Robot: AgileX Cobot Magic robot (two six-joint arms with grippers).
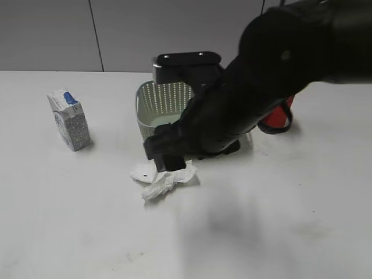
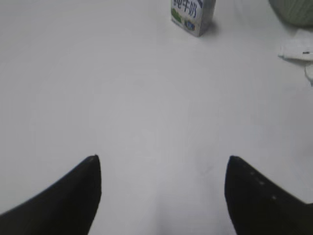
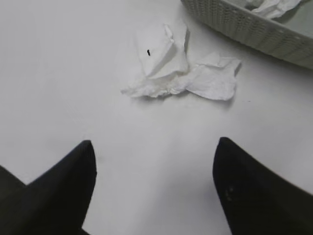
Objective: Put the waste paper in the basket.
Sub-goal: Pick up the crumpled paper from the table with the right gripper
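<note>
Crumpled white waste paper (image 1: 164, 179) lies on the white table just in front of the basket (image 1: 152, 99), a pale green slotted one. In the right wrist view the paper (image 3: 168, 66) has a tiny dark speck and a twisted part trailing right, and it lies ahead of my open, empty right gripper (image 3: 154, 152). More crumpled white paper (image 3: 271, 7) shows inside the basket (image 3: 244, 27). In the exterior view my right gripper (image 1: 168, 158) hangs over the paper's far edge. My left gripper (image 2: 164, 159) is open and empty over bare table, with the paper (image 2: 297, 48) far to its right.
A white-and-blue carton (image 1: 69, 120) stands at the left and also shows in the left wrist view (image 2: 192, 14). A red can (image 1: 279, 120) sits behind my right arm. A grey wall (image 1: 186, 64) stands behind the basket.
</note>
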